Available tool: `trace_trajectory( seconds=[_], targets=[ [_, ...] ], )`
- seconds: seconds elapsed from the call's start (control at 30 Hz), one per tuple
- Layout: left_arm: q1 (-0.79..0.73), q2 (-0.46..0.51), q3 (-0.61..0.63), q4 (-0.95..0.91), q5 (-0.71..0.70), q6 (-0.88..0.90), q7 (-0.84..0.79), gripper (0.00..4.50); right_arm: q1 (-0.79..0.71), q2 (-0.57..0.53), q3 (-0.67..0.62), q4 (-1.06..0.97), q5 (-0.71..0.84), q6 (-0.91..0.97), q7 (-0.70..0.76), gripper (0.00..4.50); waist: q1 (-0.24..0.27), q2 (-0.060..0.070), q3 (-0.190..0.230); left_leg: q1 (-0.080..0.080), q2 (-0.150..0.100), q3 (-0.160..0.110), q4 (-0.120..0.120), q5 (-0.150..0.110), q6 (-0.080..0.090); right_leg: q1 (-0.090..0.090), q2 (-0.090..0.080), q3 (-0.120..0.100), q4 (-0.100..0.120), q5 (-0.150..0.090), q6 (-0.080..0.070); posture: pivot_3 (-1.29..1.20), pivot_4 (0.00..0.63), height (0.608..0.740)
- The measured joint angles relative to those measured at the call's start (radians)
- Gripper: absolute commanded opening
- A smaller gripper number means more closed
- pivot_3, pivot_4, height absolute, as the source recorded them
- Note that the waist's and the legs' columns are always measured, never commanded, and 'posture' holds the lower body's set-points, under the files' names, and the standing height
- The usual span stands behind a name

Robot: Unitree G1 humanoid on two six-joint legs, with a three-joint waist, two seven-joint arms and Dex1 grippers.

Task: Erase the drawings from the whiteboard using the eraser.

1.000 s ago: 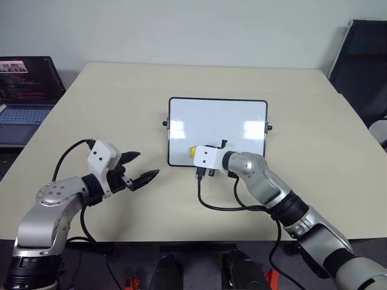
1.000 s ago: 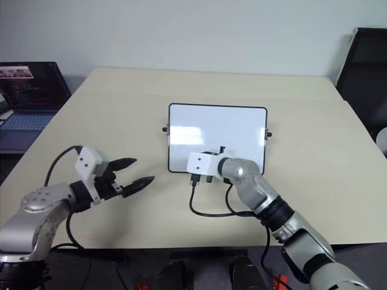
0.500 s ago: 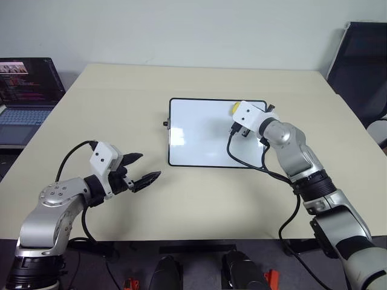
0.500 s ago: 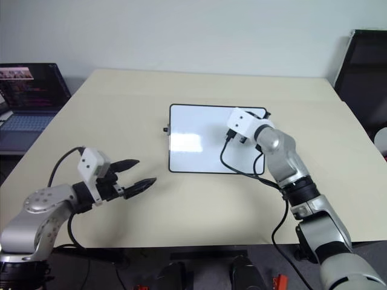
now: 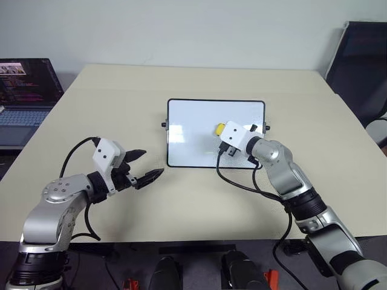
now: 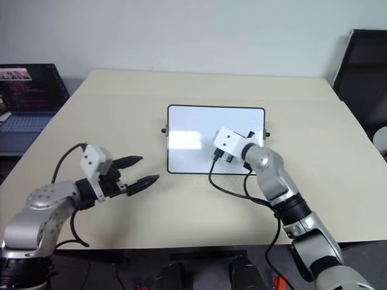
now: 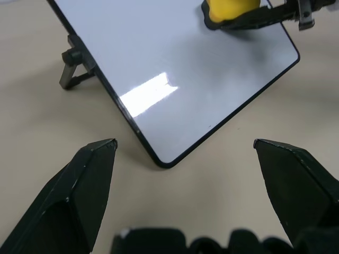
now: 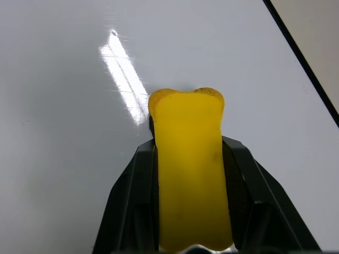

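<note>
Beige table (image 5: 199, 199): right pincer (image 8: 186, 153) clamps eraser (image 8: 189, 169) on whiteboard (image 5: 193, 121); left pincer (image 5: 146, 167) agape; drawings seemingly indiscernible.

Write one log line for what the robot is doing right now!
right claw: shut on eraser | eraser: on whiteboard | left claw: open, off the board | drawings: none visible

A beige table (image 5: 199, 78) stands before a pale wall (image 5: 181, 27), laptop (image 5: 27, 90) beside it
</note>
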Motion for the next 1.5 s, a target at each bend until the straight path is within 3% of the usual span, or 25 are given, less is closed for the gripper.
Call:
trace_trajectory(
  seconds=[0.27, 0.43, 0.57, 0.77, 0.93, 1.23, 1.27, 1.37, 1.5],
  targets=[
    [-0.124, -0.001, -0.088, -0.022, -0.022, 0.009, -0.052, 4.5, 0.201, -0.05, -0.203, -0.34, 0.145, 0.232, 0.05, 1.22, 0.013, 0.002, 0.001, -0.007, 0.0, 0.0, -0.002, 0.0, 0.0, -0.006, 0.0, 0.0, 0.0, -0.002, 0.003, 0.0, 0.15, 0.74],
    [-0.266, -0.024, -0.169, -0.006, -0.018, -0.001, -0.1, 4.5, 0.344, 0.006, -0.319, -0.633, 0.221, 0.525, 0.032, 1.22, 0.018, 0.003, 0.002, -0.007, 0.0, -0.002, -0.003, -0.001, -0.001, -0.006, 0.002, -0.002, 0.0, -0.003, 0.002, 0.0, 0.15, 0.74],
    [-0.362, -0.076, -0.247, 0.061, 0.006, -0.031, -0.144, 4.5, 0.387, 0.02, -0.411, -0.73, 0.26, 0.669, -0.002, 1.22, 0.019, 0.003, 0.002, -0.007, -0.001, -0.001, -0.001, -0.001, -0.001, -0.005, 0.001, 0.0, 0.0, -0.003, 0.002, 0.0, 0.15, 0.74],
    [-0.477, -0.185, -0.381, 0.215, 0.099, -0.134, -0.207, 4.5, 0.421, 0.017, -0.51, -0.675, 0.27, 0.688, -0.097, 1.22, 0.024, 0.003, 0.002, -0.007, -0.001, -0.001, 0.0, -0.001, -0.001, -0.005, 0.001, 0.0, 0.0, -0.002, 0.002, 0.0, 0.15, 0.74],
    [-0.578, -0.281, -0.5, 0.361, 0.211, -0.26, -0.263, 4.5, 0.386, 0.067, -0.624, -0.508, 0.336, 0.672, -0.171, 1.22, 0.025, 0.003, 0.002, -0.007, -0.001, -0.001, -0.001, -0.001, 0.0, -0.005, 0.001, 0.001, 0.0, -0.002, 0.004, 0.0, 0.15, 0.74],
    [-0.65, -0.41, -0.546, 0.441, 0.263, -0.335, -0.29, 4.5, 0.333, 0.019, -0.663, -0.274, 0.385, 0.561, -0.222, 1.22, 0.023, 0.005, 0.003, -0.007, -0.001, -0.001, -0.002, -0.001, 0.0, -0.005, 0.002, 0.001, 0.0, 0.001, 0.009, 0.0, 0.15, 0.74],
    [-0.649, -0.41, -0.546, 0.441, 0.264, -0.333, -0.292, 4.5, 0.332, 0.016, -0.663, -0.262, 0.392, 0.552, -0.222, 1.94, 0.02, 0.006, 0.003, -0.007, -0.001, -0.001, -0.002, -0.001, 0.0, -0.005, 0.002, 0.001, 0.001, 0.001, 0.009, 0.0, 0.15, 0.74],
    [-0.647, -0.41, -0.546, 0.44, 0.266, -0.331, -0.293, 4.5, 0.332, 0.011, -0.662, -0.221, 0.415, 0.535, -0.229, 2.79, 0.019, 0.007, 0.003, -0.007, -0.001, -0.001, -0.002, 0.0, 0.0, -0.005, 0.002, 0.001, 0.001, 0.001, 0.009, 0.0, 0.15, 0.74],
    [-0.641, -0.41, -0.546, 0.438, 0.268, -0.329, -0.29, 4.5, 0.332, 0.0, -0.662, -0.199, 0.433, 0.512, -0.24, 4.28, 0.02, 0.008, 0.003, -0.007, -0.001, -0.001, -0.001, 0.0, 0.0, -0.004, 0.002, 0.001, 0.001, 0.001, 0.009, 0.0, 0.15, 0.74]
  ],
)
